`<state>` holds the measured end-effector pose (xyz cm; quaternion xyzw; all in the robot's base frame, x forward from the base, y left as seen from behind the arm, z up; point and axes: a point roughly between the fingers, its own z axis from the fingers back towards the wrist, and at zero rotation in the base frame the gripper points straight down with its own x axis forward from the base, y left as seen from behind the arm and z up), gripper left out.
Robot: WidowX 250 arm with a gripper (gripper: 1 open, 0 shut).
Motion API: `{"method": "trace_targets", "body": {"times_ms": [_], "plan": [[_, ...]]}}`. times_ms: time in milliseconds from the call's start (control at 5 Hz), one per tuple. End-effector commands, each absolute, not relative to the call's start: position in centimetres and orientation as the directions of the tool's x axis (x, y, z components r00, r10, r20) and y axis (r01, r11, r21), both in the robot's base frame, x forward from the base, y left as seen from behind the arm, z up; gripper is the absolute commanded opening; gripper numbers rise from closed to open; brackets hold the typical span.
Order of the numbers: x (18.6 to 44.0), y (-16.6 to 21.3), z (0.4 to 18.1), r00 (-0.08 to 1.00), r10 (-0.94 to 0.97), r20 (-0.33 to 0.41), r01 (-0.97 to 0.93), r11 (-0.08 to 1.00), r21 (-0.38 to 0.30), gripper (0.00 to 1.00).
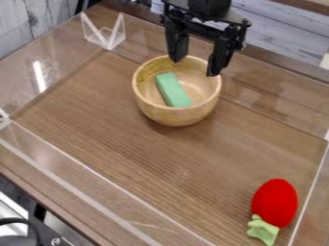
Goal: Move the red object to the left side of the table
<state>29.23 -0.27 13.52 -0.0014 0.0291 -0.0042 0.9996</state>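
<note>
Gripper (pixel 197 56) jaws wide, empty, above wooden bowl (pixel 179 110) holding green block (pixel 172 89) mid-table (pixel 115 144). Red strawberry toy (pixel 274 202) near the front right corner.

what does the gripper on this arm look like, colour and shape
The gripper is all black: a blocky body at the top with two long, narrow fingers that taper toward their tips. No markings or cables can be made out at this picture size.
</note>
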Motion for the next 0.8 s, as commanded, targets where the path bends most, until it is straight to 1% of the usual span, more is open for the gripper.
{"method": "trace_targets", "body": {"times_ms": [0,200,400,600], "plan": [[28.6,-0.5,12.0,0.996,-0.022,-0.089,0.022,1.0,-0.008,1.0],[27.8,-4.9,10.7,0.994,-0.046,-0.097,0.044,0.999,-0.026,1.0],[27.2,-9.9,9.8,0.991,-0.09,-0.094,0.087,0.995,-0.039,1.0],[26.5,-14.0,9.7,0.989,-0.117,-0.09,0.113,0.992,-0.052,1.0]]}}
